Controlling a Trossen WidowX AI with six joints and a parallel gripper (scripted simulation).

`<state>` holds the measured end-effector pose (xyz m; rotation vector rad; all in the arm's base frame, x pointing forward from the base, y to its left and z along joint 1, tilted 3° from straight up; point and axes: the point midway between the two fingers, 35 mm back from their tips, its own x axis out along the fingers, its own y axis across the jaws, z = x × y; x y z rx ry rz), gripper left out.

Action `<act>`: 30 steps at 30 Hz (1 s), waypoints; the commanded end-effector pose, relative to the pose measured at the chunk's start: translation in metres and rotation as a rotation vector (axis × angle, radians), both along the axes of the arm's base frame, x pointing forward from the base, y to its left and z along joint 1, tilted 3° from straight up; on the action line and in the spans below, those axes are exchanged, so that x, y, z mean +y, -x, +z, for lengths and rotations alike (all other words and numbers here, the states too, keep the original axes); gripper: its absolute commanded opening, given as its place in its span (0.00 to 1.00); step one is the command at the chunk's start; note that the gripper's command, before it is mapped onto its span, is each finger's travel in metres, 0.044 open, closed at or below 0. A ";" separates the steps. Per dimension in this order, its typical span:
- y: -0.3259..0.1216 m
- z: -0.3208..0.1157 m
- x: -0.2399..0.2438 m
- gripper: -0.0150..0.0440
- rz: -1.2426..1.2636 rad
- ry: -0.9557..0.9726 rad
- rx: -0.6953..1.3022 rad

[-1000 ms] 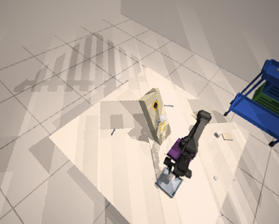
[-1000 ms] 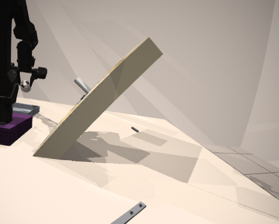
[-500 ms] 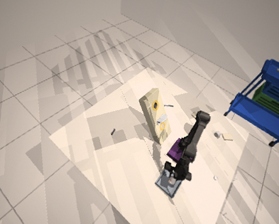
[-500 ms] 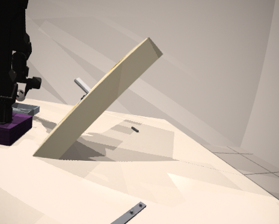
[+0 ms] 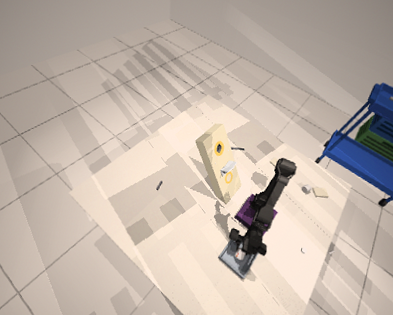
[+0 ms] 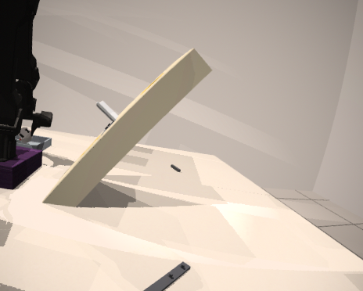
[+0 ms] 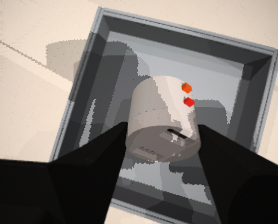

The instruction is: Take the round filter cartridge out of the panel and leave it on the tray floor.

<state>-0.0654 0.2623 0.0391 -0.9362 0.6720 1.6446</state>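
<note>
Filter cartridge [image 5: 239, 254] [image 6: 25, 134] [image 7: 162, 117] — between the tool's fingers

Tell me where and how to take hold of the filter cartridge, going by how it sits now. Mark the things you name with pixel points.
Grip the round side wall of the cartridge [image 5: 240, 254] [image 6: 25, 134] [image 7: 162, 107], near its slotted end, one jaw on each opposite side. Come from above through the open top of the tray [image 5: 232, 268] [image 6: 46, 143] [image 7: 80, 107]: its raised walls would probably hinder a sideways approach, and the slotted end faces the wrist view.
</note>
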 end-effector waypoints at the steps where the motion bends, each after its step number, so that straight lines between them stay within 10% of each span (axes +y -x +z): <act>1: 0.000 0.002 0.001 0.57 0.000 -0.004 0.001; 11: 0.000 0.002 0.001 1.00 0.000 -0.004 0.001; 30: 0.003 0.062 0.001 1.00 0.006 -0.014 0.006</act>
